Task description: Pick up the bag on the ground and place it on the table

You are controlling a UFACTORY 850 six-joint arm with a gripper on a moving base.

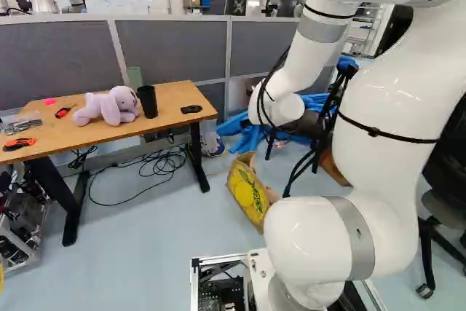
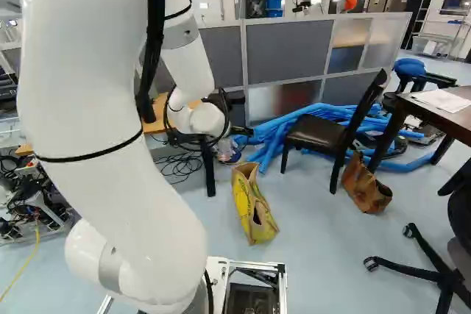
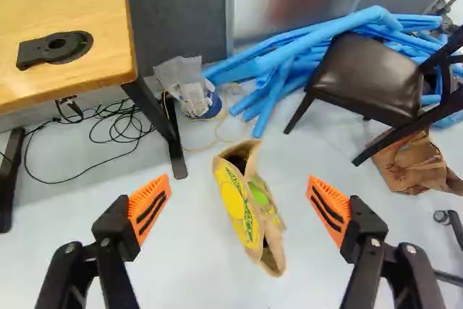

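White arm (image 2: 110, 108) looms closest, at the left of the right base view. Next comes the wooden counter (image 1: 164, 121), bearing a lavender plush toy (image 1: 109, 105) and, beside it, a black cup (image 1: 147, 101). Black jaws (image 2: 237, 130) stand wide, nothing gripped; in the wrist view, the yellow-printed paper bag (image 3: 249, 208) shows ahead, between their 2 orange pads (image 3: 149, 209). It sits on the floor (image 2: 309, 233), near the counter's leg. Rightward are 1 dark chair (image 2: 316, 132) and 1 crumpled brown bag (image 2: 366, 187).

The arm (image 1: 389, 172) is glossy white and rounded, with grey bands (image 1: 358, 234) and black cables (image 2: 152, 34) running along it. The black gripper (image 2: 243, 131) has orange pads (image 3: 150, 206) with dark slots, and small metal screws (image 3: 105, 242).
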